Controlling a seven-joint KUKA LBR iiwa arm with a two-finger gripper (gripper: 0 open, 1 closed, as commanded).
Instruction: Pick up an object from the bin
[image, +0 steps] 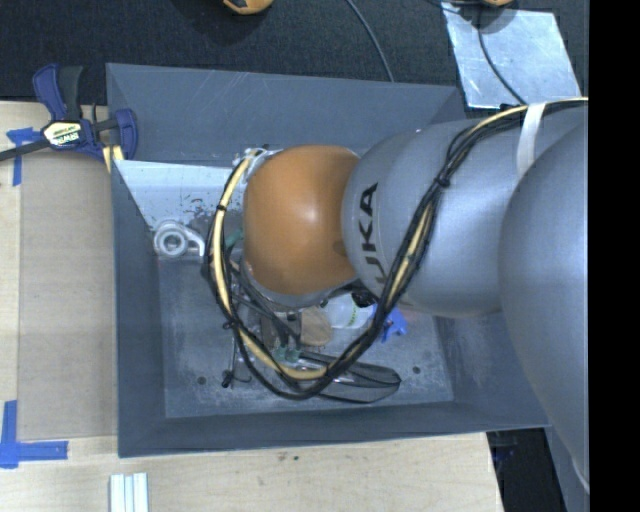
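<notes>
Hanging low over the middle of the grey bin, with the gripper mostly masked by the orange wrist cover; released or clenched, cannot tell. Just beside it: tan lump, white piece, blue bit. Well apart, left: silver ring.

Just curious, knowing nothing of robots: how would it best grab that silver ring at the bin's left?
Probably across the ring, straight down from above: it seems to lie flat, apart from other things, and the bin's sloping left wall close by leaves little room sideways.
</notes>
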